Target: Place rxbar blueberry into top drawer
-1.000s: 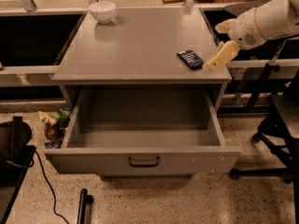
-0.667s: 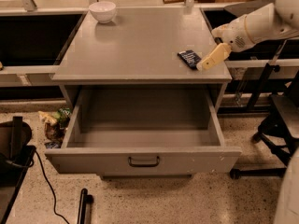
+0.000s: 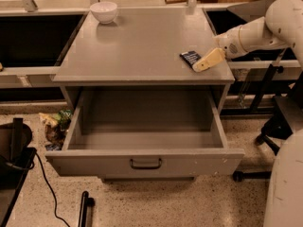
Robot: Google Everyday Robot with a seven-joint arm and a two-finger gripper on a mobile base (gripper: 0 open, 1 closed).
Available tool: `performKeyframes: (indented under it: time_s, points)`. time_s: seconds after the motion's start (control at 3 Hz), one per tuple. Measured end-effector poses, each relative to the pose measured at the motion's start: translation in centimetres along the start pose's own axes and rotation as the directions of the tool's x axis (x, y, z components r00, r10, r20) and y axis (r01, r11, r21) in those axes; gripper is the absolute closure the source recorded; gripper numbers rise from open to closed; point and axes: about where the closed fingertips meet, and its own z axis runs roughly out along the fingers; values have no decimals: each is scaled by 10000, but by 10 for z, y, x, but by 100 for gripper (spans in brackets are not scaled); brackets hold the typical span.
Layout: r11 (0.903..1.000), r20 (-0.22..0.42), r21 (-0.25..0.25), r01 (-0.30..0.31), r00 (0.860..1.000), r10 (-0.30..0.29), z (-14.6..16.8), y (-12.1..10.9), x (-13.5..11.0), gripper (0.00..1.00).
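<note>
The rxbar blueberry [image 3: 190,57], a small dark navy wrapped bar, lies flat on the grey cabinet top near its right front corner. My gripper [image 3: 202,64] reaches in from the right on a white arm, its cream fingertip low over the cabinet top, right beside the bar's right end. The top drawer [image 3: 145,162] stands pulled fully open below, its grey box empty, with a small dark pull handle [image 3: 146,163] at the centre of the front panel.
A white bowl [image 3: 104,11] stands at the back left of the cabinet top [image 3: 137,44]. Snack bags [image 3: 56,123] lie on the floor left of the drawer. A dark bin [image 3: 12,150] and cable are at the far left. Black stand legs [image 3: 270,126] are at the right.
My gripper has moved left and a little down, from beyond the bar's right side to right beside it. The bar and the drawer have not moved.
</note>
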Motion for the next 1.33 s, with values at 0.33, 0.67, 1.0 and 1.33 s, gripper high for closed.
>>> performKeyframes:
  time_s: [0.33,0.67,1.0,1.33]
  points:
    - [9988,245,292,-385,9990,378,16,-8,4,0]
    - [9971,424,446,-616,9973,597,32,-11,3,0]
    - [9955,595,420,-855,9948,830,45,-9,2,0]
    - [9946,593,439,-938,9941,911,53,-6,2,19]
